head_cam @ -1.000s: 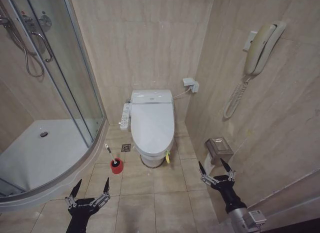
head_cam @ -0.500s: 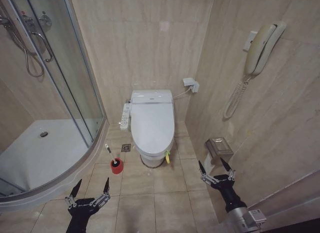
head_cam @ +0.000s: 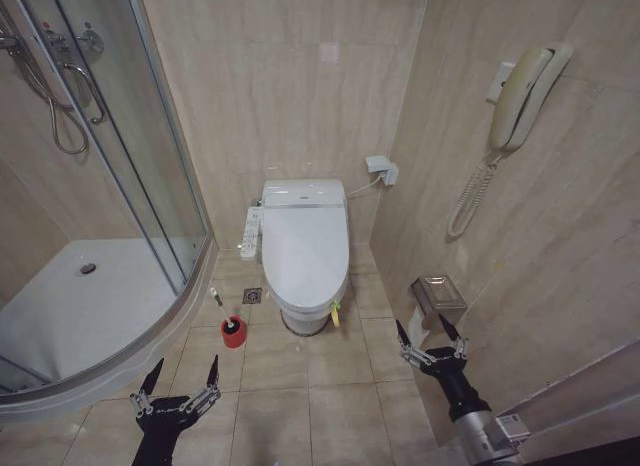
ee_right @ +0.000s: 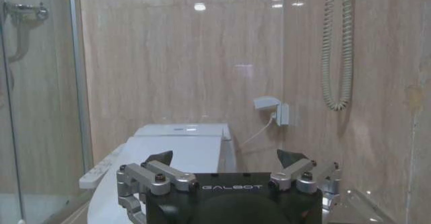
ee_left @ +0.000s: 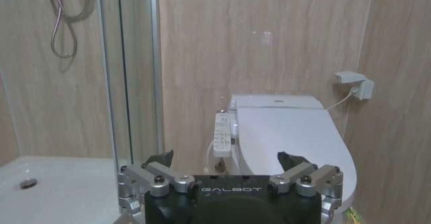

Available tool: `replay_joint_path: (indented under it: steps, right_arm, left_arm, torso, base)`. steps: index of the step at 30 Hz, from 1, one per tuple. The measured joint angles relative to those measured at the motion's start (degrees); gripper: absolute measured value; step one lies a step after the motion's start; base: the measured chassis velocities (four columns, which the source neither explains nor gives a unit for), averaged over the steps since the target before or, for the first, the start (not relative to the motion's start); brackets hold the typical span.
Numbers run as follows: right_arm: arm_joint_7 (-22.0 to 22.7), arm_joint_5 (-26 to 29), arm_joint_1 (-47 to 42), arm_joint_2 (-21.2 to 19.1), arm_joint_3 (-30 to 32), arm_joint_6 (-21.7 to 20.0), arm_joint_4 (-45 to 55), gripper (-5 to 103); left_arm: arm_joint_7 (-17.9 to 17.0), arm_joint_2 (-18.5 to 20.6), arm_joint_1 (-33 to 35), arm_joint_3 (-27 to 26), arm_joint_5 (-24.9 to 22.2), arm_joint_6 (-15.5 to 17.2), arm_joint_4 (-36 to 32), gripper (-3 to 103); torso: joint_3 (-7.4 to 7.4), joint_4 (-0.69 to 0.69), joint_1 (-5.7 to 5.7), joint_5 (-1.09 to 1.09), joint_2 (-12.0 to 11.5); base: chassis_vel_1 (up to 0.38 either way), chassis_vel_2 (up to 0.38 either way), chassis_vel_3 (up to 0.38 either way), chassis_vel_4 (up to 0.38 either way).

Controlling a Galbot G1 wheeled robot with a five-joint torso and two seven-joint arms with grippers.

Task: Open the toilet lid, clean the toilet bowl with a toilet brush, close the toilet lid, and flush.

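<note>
- White and glossy, the toilet lid [head_cam: 305,248] lies shut over the toilet bowl [head_cam: 308,314], against the back wall, with a green-and-yellow tag [head_cam: 335,313] hanging at its front edge.
- Beside the bowl, on the robot's left, the toilet brush [head_cam: 231,327] stands in its red holder on the tiled floor [head_cam: 300,406], near the shower tray [head_cam: 90,316].
- Left pincer [head_cam: 181,379] hovers high over the floor in front of the brush, fingers spread, holding nothing.
- Right pincer [head_cam: 428,337] hangs near the right wall higher than the metal paper holder [head_cam: 437,298], fingers spread too, empty.
- Both pincers sit well apart from the toilet.
</note>
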Motion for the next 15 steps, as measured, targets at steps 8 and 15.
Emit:
replay_joint_path:
  steps: [8, 15]
  right_arm:
    - [-0.3, 0.0, 0.0, 0.4, 0.0, 0.5, -0.7, 100]
    - [-0.4, -0.2, 0.1, 0.6, -0.1, 0.6, -0.7, 100]
  left_arm:
    - [0.0, 0.0, 0.0, 0.0, 0.0, 0.0, 0.0, 100]
    - [0.0, 0.0, 0.0, 0.0, 0.0, 0.0, 0.0, 100]
  torso:
    - [-0.01, 0.00, -0.01, 0.00, 0.0]
    - [0.00, 0.01, 0.00, 0.00, 0.0]
  base:
    - [-0.053, 0.054, 0.053, -0.051]
    - [-0.184, 0.195, 0.190, -0.187]
